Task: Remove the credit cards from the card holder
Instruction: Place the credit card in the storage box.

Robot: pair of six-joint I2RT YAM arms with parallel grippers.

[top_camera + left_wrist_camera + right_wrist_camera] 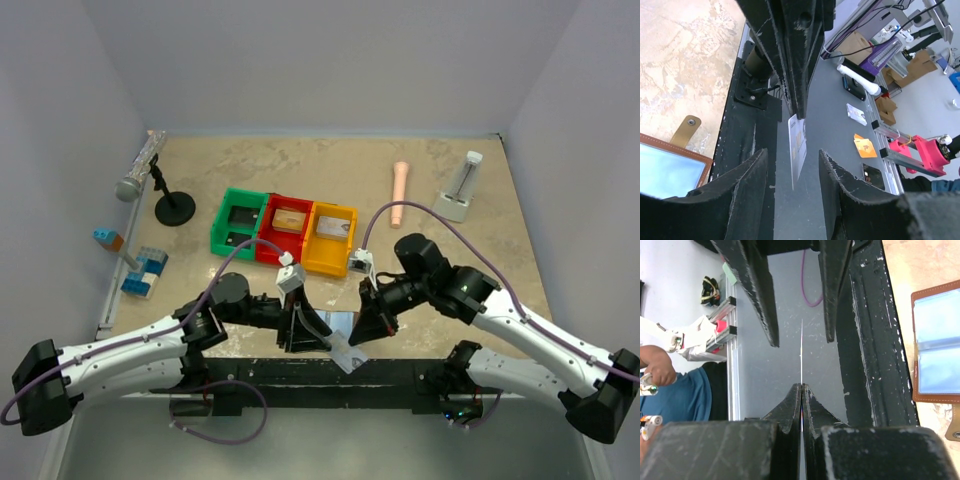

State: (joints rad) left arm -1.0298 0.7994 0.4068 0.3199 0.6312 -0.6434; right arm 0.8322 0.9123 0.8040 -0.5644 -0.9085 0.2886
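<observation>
Open card holder (937,347): pale blue inside, brown rim. R fingers (789,412) pinch card (798,145); L fingers (747,190) half-open astride it.

The left claw (793,151), its fingers (747,190) spread, flanks a white card (798,150) that stands edge-on in the gap with space on either side. From above, the right claw (799,111) pinches the card's top edge, jaws pressed together. At lower left the card holder (670,167) lies open on the marbled table (685,55), pale blue inside with a brown rim, its tan strap (686,130) angled up to the right. A black rail (747,130) borders the table. On the grey bench top beyond lie a white tag (856,113) and an orange slip (865,146).
</observation>
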